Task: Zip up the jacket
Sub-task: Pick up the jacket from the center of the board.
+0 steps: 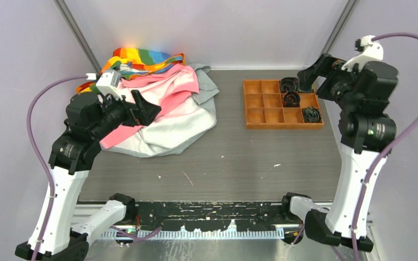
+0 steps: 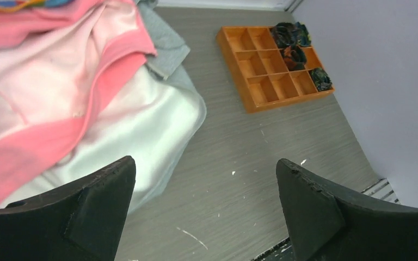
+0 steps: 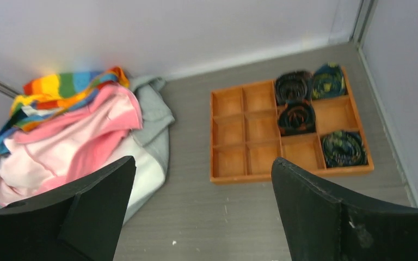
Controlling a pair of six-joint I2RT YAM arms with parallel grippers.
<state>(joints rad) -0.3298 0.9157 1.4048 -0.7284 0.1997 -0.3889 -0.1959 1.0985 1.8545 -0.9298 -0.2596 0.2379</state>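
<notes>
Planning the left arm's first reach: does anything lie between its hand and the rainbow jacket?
No. The jacket lies heaped on the pink garment's far part, with nothing between it and the open left hand; the jacket's striped bundle shows at the back of the pile.

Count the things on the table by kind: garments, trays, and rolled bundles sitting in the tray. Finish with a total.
Garments: 3 (striped jacket, pink garment, grey garment)
Tray: 1
Rolled bundles: 4
Total: 8
</notes>
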